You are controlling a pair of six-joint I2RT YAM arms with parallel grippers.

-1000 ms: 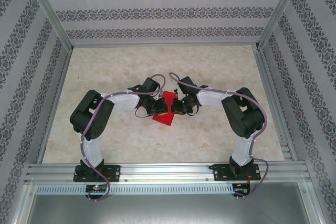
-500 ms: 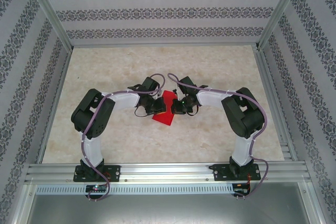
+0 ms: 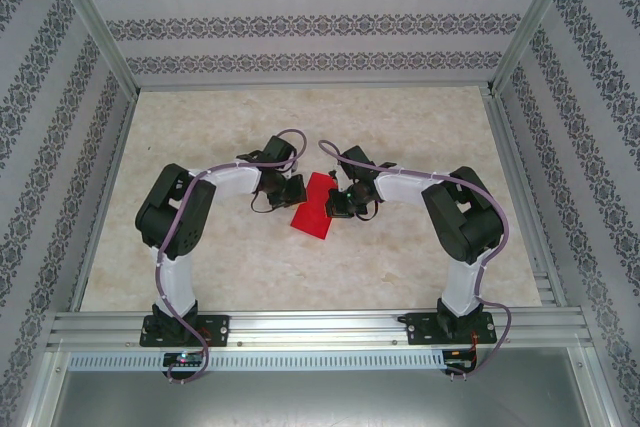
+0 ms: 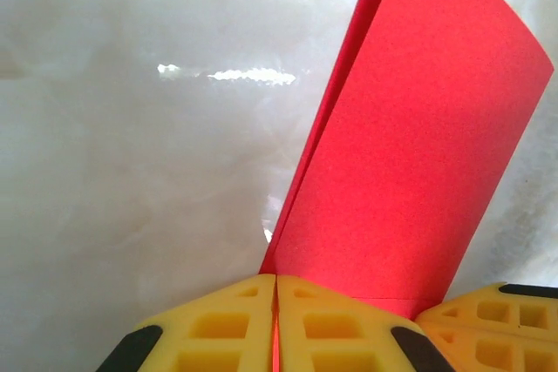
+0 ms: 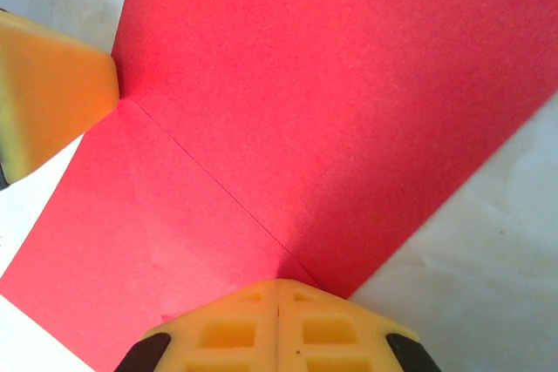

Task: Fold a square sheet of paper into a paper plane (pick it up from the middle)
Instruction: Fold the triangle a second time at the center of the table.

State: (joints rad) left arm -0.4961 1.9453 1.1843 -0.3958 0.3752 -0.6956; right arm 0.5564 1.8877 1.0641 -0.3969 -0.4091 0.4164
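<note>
We see bright, even light in the top view, with only soft shadows on the bench (image 3: 420,117). The left wrist view has a white glare streak on it. In the right wrist view the red paper (image 5: 349,67) looks lighter toward the bottom left.

no readable text, labels or numbers

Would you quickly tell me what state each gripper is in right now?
Left gripper: nearly closed, at the left edge of the red paper.
Right gripper: closed, pressing down on the red paper.
</note>
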